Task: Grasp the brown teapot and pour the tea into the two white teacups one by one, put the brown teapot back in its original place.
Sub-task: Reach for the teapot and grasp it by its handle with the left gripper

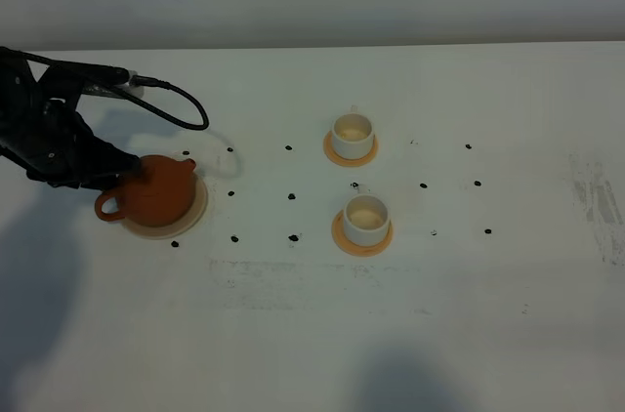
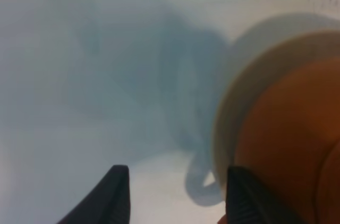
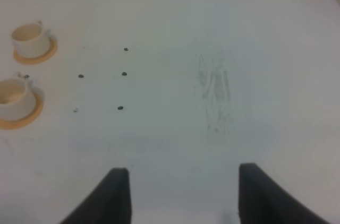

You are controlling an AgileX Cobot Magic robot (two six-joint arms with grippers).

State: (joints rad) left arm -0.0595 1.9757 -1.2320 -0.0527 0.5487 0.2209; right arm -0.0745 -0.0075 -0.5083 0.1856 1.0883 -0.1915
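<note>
Teapot [image 1: 159, 191] could tip or slide off its coaster [image 1: 197, 214] if the open left tool [image 2: 177, 176] closes beside the handle [image 1: 105, 205]; right tool [image 3: 178, 179] hangs open, empty.

Free room to the front and right; obstacles at left and centre.

On the table [image 1: 488, 334], the brown teapot [image 1: 161, 192] on its beige coaster [image 1: 198, 217] blocks the 9 o'clock side. The left tool [image 2: 178, 181], fingers apart, crowds the pot's 10 o'clock, and a black cable [image 1: 186, 119] loops at its 12 o'clock, so the pot is open only from 3 to 6 o'clock. The far teacup [image 1: 353, 134] and near teacup [image 1: 366, 217], on orange coasters [image 1: 337, 236], stand at centre with a lane between them. Only flat black dots [image 1: 291, 198] lie between pot and cups. Beyond the cups toward 3 o'clock and along 6 o'clock the table is bare. The right tool [image 3: 183, 181] hangs spread over bare table.
</note>
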